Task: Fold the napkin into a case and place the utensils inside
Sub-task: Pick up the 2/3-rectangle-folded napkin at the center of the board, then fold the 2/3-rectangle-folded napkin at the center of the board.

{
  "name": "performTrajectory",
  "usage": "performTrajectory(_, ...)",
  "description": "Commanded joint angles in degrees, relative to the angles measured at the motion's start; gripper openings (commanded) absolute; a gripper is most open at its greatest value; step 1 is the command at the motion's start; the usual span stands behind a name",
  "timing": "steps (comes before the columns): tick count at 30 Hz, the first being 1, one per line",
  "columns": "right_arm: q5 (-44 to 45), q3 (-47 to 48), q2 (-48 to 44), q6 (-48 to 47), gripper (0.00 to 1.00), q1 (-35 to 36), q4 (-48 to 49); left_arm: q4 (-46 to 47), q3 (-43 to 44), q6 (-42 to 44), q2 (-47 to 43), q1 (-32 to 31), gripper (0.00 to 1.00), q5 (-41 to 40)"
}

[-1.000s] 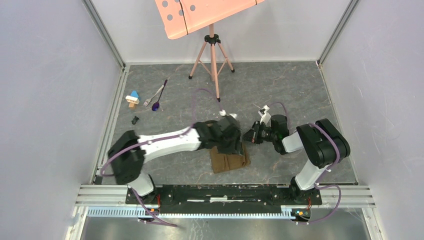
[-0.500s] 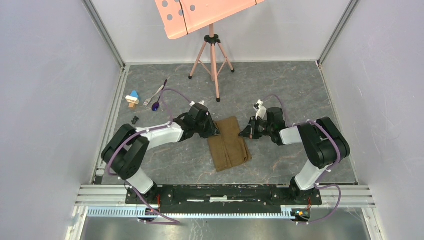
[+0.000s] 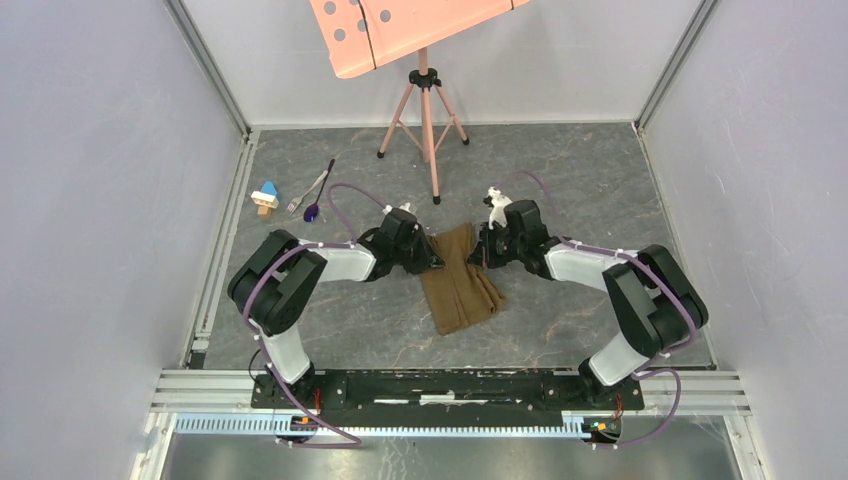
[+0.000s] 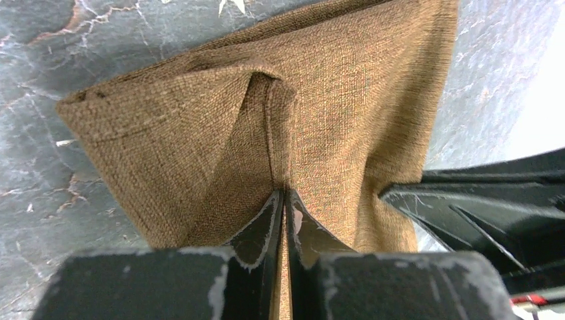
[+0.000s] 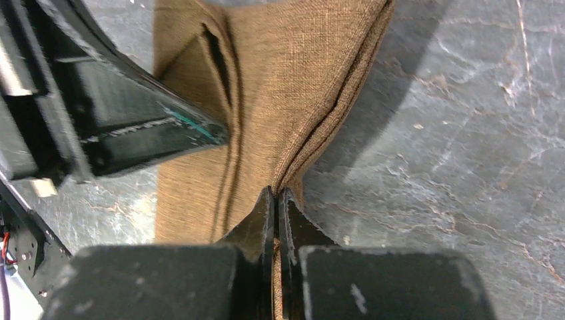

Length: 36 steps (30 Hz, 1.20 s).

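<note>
Two arms, one cloth, one grey stone-patterned table.

- Table (image 3: 580, 180): dark grey, veined like marble. Pale scratches and flecks show in both wrist views.
- Enclosure: plain white walls on the left, right and far sides, with aluminium posts (image 3: 208, 65) in the far corners. An aluminium rail (image 3: 450, 385) runs along the near edge and carries both arm bases.
- Napkin (image 3: 460, 282): olive-brown woven cloth, folded into a narrow layered strip at the middle of the table. It runs far to near between the two grippers. The near end lies flat and the far end is gathered into folds.
- Left gripper (image 3: 432, 262): at the napkin's far left edge. In its wrist view the fingers (image 4: 263, 223) are pressed almost together, with a ridge of cloth pinched between them.
- Right gripper (image 3: 482, 255): at the napkin's far right edge, facing the left one. Its fingers (image 5: 256, 223) are closed tight on a layered fold of the cloth.
- Fork (image 3: 308, 192) and spoon (image 3: 318, 195): at the far left of the table, lying close together at a slant. The spoon's purple bowl is at its near end. Both are well apart from the napkin.
- Toy block (image 3: 265, 196): blue, white and tan, just left of the fork, near the left wall.
- Tripod stand (image 3: 425, 110): pink legs at the far middle of the table. It holds a tilted pink perforated board (image 3: 410, 25) above.
</note>
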Motion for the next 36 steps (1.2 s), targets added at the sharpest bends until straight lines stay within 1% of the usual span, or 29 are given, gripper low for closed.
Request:
performTrajectory(1,9.6,5.5,-4.0,-0.2,0.00,4.1,-6.0,3.1,-3.3,-2.9,2.6,0.3,0.10,-0.5)
performTrajectory(3,11.5,6.1,-5.2,0.9,0.00,5.7,-6.8,3.9,-4.5,-3.2,2.3,0.4,0.10,-0.2)
performTrajectory(6,12.0,6.4,-5.2,3.7,0.00,8.2,-6.9,4.6,-5.5,-2.8,2.2,0.7,0.09,-0.4)
performTrajectory(10,11.3,4.0,-5.5,10.2,0.00,11.0,-1.9,5.3,-6.2,-3.4,1.8,1.1,0.09,-0.2)
performTrajectory(14,11.4,4.5,-5.7,12.3,0.00,12.9,-0.8,5.5,-6.6,-2.7,1.1,1.2,0.09,-0.3)
performTrajectory(19,10.2,2.3,-7.0,14.7,0.00,13.7,1.8,6.7,-6.9,-3.4,1.9,1.5,0.09,-0.5)
performTrajectory(21,9.0,0.0,-6.3,16.9,0.00,13.8,6.1,7.9,-7.0,-4.0,2.6,1.5,0.09,0.4)
performTrajectory(25,6.9,-5.5,-2.9,22.9,0.00,13.9,18.1,10.5,-8.1,-5.5,2.2,1.5,0.07,1.1)
performTrajectory(28,6.7,-7.2,-0.3,24.7,0.00,14.0,21.9,10.5,-8.6,-5.1,0.7,1.4,0.07,0.9)
performTrajectory(29,6.5,-7.5,0.4,25.0,0.00,13.9,22.6,10.3,-8.6,-4.9,0.3,1.5,0.08,1.4)
performTrajectory(32,6.4,-7.6,0.9,25.1,0.00,13.9,23.4,9.7,-8.8,-4.1,-1.9,1.6,0.16,2.7)
performTrajectory(34,7.0,-6.7,0.3,23.9,0.00,13.9,21.6,8.8,-8.6,-3.4,-3.7,1.8,0.24,3.9)
performTrajectory(36,7.7,-5.8,-0.1,23.1,0.00,13.9,19.7,7.3,-8.4,-2.6,-5.9,2.3,0.29,5.5)
